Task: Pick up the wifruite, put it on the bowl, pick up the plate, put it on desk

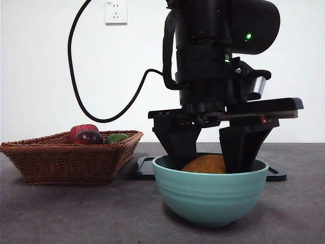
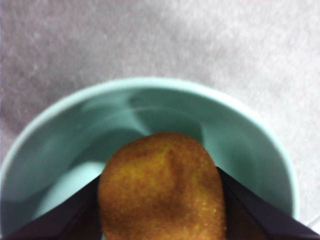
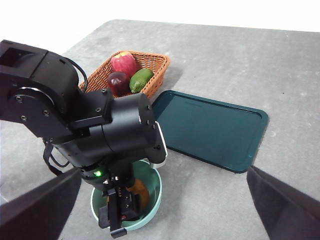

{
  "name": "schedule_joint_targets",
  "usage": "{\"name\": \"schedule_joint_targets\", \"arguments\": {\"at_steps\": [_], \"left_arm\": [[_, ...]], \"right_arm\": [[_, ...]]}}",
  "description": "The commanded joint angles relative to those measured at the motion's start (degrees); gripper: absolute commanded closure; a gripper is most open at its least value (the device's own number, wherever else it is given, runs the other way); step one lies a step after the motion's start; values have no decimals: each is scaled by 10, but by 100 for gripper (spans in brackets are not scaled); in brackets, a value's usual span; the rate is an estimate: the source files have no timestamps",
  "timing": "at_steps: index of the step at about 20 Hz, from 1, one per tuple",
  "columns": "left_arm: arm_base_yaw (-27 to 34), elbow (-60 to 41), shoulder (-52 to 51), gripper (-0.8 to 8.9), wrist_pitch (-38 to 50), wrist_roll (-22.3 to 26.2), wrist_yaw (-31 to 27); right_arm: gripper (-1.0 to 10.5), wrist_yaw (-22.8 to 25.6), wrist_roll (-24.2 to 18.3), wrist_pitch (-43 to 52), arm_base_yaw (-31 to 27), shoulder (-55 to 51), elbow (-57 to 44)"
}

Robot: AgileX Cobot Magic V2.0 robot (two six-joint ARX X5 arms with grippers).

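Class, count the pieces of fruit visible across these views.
4: a red one, a dark purple one and a green one in the basket, plus the wifruite in the bowl. More may be hidden.

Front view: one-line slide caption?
Left end effector holds the wifruite inside the teal bowl; wicker basket alongside.

A wicker basket (image 1: pixel 66 160) stands on the worktop, oblong with sloping sides. Three fruits lie in it: a red apple (image 3: pixel 125 62), a dark purple round fruit (image 3: pixel 118 81) and a green fruit (image 3: pixel 140 79). The purple and the green one lie side by side, touching, with the apple just behind them. A flat dark teal tray (image 3: pixel 210 129) with rounded corners and a low raised rim lies just beside the basket, one corner near the basket's edge. On the white wall behind is a white socket (image 1: pixel 116 11). A black cable (image 1: pixel 84 101) hangs in a loop before that wall.
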Motion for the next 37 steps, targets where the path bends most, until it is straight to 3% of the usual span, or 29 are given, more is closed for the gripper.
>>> {"name": "schedule_joint_targets", "arguments": {"at_steps": [1,19,25,35,37], "left_arm": [[-6,11,16,601,5,7,-2],[3,11,20,590,8,24,-2],[3,14,20,288,5,24,-1],[3,138,4,272,-105,53,-1],[3,143,-20,229,-104,54,-2]], "right_arm": [[295,0,8,4,3,2,11],[295,-1,9,4,3,2,11],[294,-1,9,4,3,2,11],[295,0,8,4,3,2,11],[295,0,8,4,3,2,11]]}}
